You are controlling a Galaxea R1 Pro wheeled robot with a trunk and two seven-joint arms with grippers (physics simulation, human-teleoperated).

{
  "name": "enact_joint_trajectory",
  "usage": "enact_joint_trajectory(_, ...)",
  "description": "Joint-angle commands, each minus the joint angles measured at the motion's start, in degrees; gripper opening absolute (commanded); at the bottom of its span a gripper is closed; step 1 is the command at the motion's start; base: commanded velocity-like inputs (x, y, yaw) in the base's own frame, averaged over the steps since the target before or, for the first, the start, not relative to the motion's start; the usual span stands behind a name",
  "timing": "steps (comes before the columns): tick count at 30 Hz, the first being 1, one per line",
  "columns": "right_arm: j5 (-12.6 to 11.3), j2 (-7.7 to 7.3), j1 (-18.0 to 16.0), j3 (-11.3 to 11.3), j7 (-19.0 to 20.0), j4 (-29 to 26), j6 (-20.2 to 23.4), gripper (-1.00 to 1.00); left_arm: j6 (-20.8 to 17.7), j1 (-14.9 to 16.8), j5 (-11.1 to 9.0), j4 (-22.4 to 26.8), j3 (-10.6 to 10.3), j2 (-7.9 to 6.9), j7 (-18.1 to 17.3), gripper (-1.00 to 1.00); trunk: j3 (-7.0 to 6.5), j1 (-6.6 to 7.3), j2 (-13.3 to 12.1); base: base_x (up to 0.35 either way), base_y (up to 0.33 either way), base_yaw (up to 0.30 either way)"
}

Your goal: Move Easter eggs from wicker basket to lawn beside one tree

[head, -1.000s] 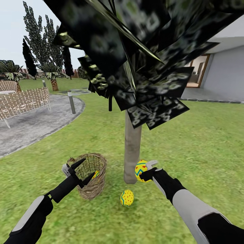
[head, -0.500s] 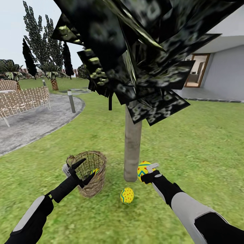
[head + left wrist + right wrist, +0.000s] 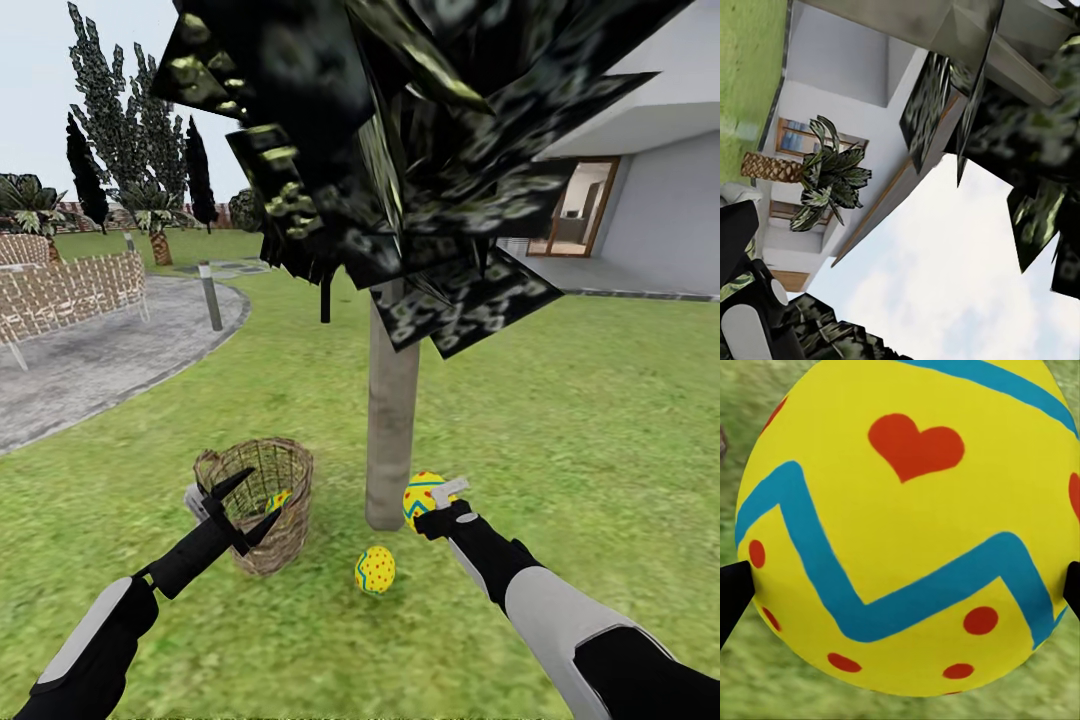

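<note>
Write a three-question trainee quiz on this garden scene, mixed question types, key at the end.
1. True or false: the right gripper is shut on an egg.
2. Where is the egg that lies free on the lawn? A) inside the wicker basket B) near the foot of the tree C) on the patio
3. Fill in: the left gripper hangs open over the ____.

Key: 1 true; 2 B; 3 wicker basket.

Looking like a home garden: green lawn (image 3: 600, 420), tree (image 3: 392, 420), grey patio (image 3: 90, 370), woven bench (image 3: 70, 295), white house (image 3: 660, 230) standing behind
</note>
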State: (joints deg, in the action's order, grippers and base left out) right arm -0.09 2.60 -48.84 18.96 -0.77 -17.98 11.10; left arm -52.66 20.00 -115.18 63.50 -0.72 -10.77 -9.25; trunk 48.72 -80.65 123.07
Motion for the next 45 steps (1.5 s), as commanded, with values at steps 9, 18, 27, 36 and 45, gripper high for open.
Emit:
enact_joint_trajectory(9, 0.0, -0.05, 0.0, 0.3, -0.1, -0.1, 0.3, -1.00, -0.1, 0.0, 0.3, 0.0, -0.1, -0.04, -0.5, 1.00, 1.67, -1.97, 3.6, 0.000, 0.000, 0.000)
enact_joint_trajectory(18, -0.2, -0.01, 0.0, 0.3, -0.2, -0.1, 0.4, -1.00, -0.1, 0.0, 0.3, 0.0, -0.1, -0.04, -0.5, 1.00, 3.42, -3.95, 7.3, 0.000, 0.000, 0.000)
enact_joint_trajectory(27, -0.4, -0.05, 0.0, 0.2, -0.5, -0.1, 0.3, -1.00, -0.1, 0.0, 0.3, 0.0, -0.1, -0.04, -0.5, 1.00, 5.87, -5.93, 10.9, 0.000, 0.000, 0.000)
enact_joint_trajectory(36, -0.3, -0.05, 0.0, 0.2, -0.4, 0.0, 0.3, -1.00, -0.1, 0.0, 0.3, 0.0, -0.1, -0.04, -0.5, 1.00, 8.32, -7.90, 14.5, 0.000, 0.000, 0.000)
enact_joint_trajectory(45, -0.3, -0.03, 0.0, 0.2, -0.5, 0.0, 0.3, -1.00, -0.1, 0.0, 0.3, 0.0, -0.1, -0.04, -0.5, 1.00, 10.77, -9.88, 18.1, 0.000, 0.000, 0.000)
